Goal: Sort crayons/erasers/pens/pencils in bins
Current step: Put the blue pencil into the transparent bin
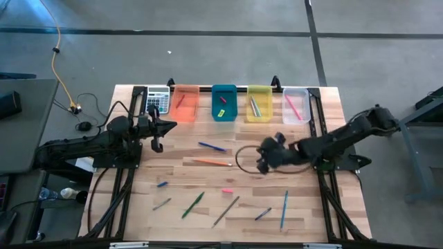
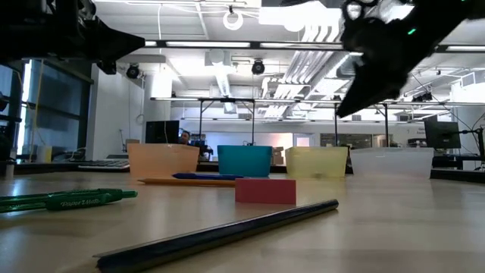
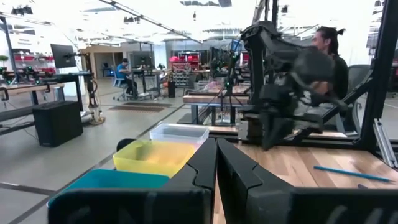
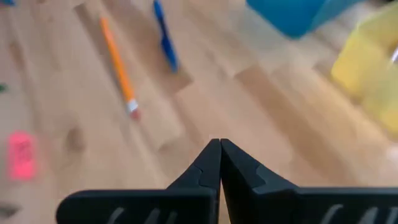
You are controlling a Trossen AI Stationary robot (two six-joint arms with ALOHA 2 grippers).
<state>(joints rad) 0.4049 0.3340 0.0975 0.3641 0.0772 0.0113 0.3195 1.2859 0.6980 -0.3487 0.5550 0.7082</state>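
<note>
Four bins stand in a row at the table's far edge: orange (image 1: pixel 185 102), teal (image 1: pixel 223 102), yellow (image 1: pixel 259 104) and clear (image 1: pixel 296 105). A blue pen (image 1: pixel 212 146), an orange pencil (image 1: pixel 211 162), a pink eraser (image 1: pixel 227 190), a green pen (image 1: pixel 193 205), a dark pencil (image 1: pixel 225 211), another blue pen (image 1: pixel 284 209) and short crayons (image 1: pixel 162 184) lie flat on the wood. My right gripper (image 4: pixel 219 144) hangs shut and empty above the table's middle, right of the orange pencil (image 4: pixel 118 65). My left gripper (image 1: pixel 169 126) is shut and empty, held high near the orange bin.
A grey calculator (image 1: pixel 158 99) stands left of the orange bin. A black cable loop (image 1: pixel 242 158) lies by my right gripper. The bins hold a few items. A person (image 3: pixel 329 50) sits in the room beyond the table.
</note>
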